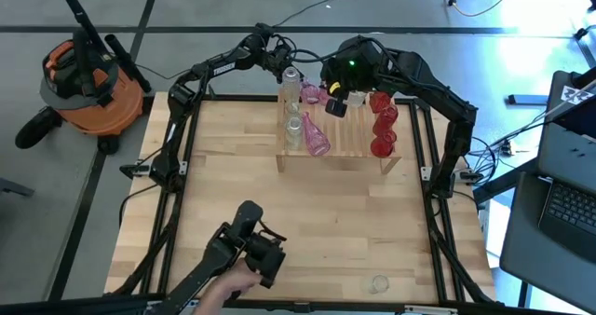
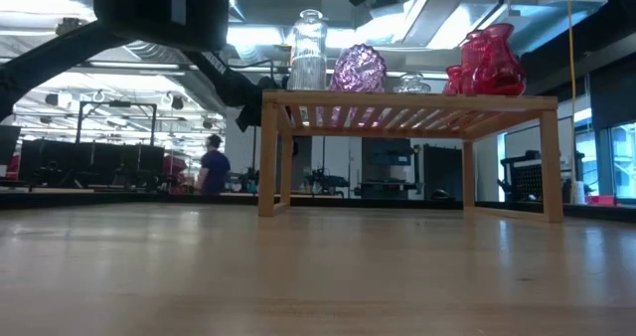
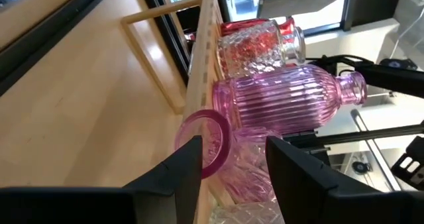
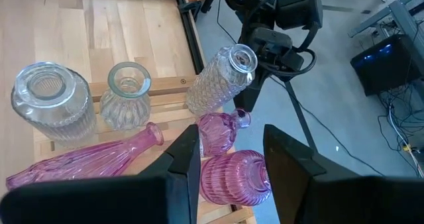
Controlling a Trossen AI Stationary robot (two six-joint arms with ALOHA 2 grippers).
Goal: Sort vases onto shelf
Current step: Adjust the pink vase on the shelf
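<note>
The wooden shelf (image 1: 349,149) stands at the table's far middle. Clear vases (image 4: 50,108) stand at its left end, pink ones (image 4: 235,177) in the middle, and red ones (image 1: 382,119) at its right end. A long pink vase (image 4: 86,159) lies on its side on the slats. At the shelf's far left corner a clear diamond-cut bottle (image 4: 218,81) stands, with my left gripper (image 1: 282,65) part open beside it. My right gripper (image 4: 230,134) hangs open high above the pink vases with nothing between its fingers. My left gripper has pink glass in view between its two fingers; patterned glass (image 3: 244,177) fills the gap in its own wrist view. The fingers come nearly level from the table's far left. The clear bottle is upright, its mouth (image 4: 242,57) facing up.
One clear vase (image 1: 377,283) stands alone on the table near the front edge. A person's hand holds a dark device (image 1: 250,250) over the near edge. An orange vacuum (image 1: 88,82) stands on the floor beyond the table's far left corner.
</note>
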